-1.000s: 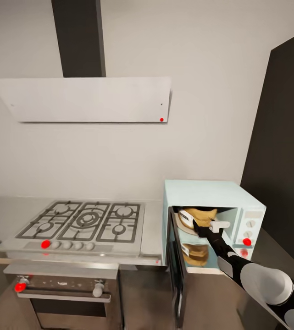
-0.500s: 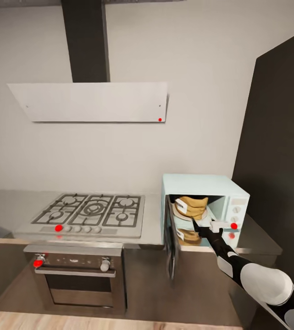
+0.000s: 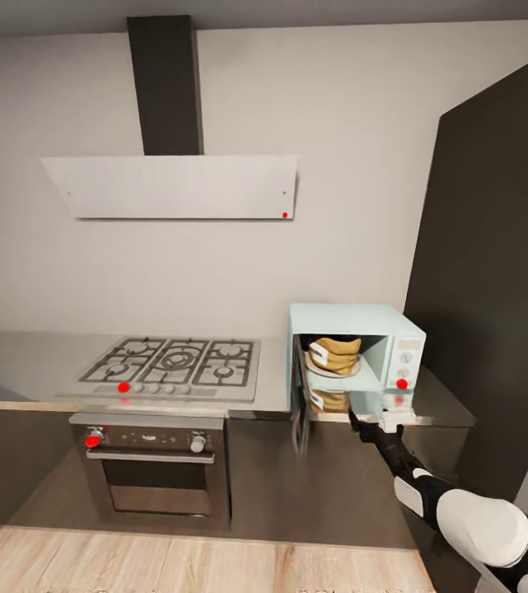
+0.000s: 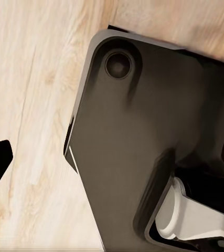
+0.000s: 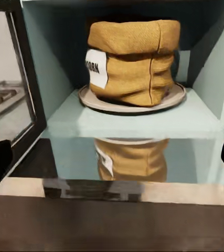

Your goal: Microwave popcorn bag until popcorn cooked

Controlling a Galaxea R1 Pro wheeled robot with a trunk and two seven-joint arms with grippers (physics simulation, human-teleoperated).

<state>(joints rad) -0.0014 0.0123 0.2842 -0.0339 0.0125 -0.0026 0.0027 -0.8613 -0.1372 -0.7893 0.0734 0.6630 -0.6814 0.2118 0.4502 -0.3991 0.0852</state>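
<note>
The popcorn bag (image 5: pixel 132 60) already sits upright on the round plate (image 5: pixel 96 102) inside the microwave (image 3: pixel 395 325), so by my reckoning carrying and loading are done; shutting the door (image 3: pixel 298 395) and heating remain. I count one bag, one microwave, one door hanging open, and one red light (image 3: pixel 401 384) on the microwave's panel. My right claw (image 3: pixel 371 426) hangs just outside the microwave's mouth, spread and empty, the surface (image 3: pixel 25 350) reflecting the bag beneath. My left claw (image 4: pixel 112 157) points at the floor (image 4: pixel 28 79), fingers parted, holding nothing.

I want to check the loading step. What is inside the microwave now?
The popcorn bag stands upright on the round turntable plate inside the microwave, whose door is open. The bag's contents cannot be seen, because its burlap walls cover them.
</note>
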